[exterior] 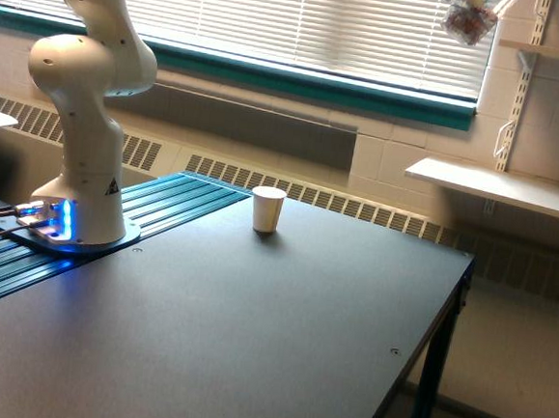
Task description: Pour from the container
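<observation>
The container [471,19] is held high, far above the paper cup [268,209]; nothing seems poured, and the gripper's state cannot be told.

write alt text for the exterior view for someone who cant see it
A clear plastic cup with reddish bits hangs tilted at the top edge, far above and right of a white paper cup on a dark table. The robot arm's base stands at left.

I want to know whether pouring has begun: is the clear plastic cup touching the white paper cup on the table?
Apart. In the exterior view the clear plastic cup hangs at the top edge of the frame, far above and to the right of the white paper cup standing on the table.
</observation>
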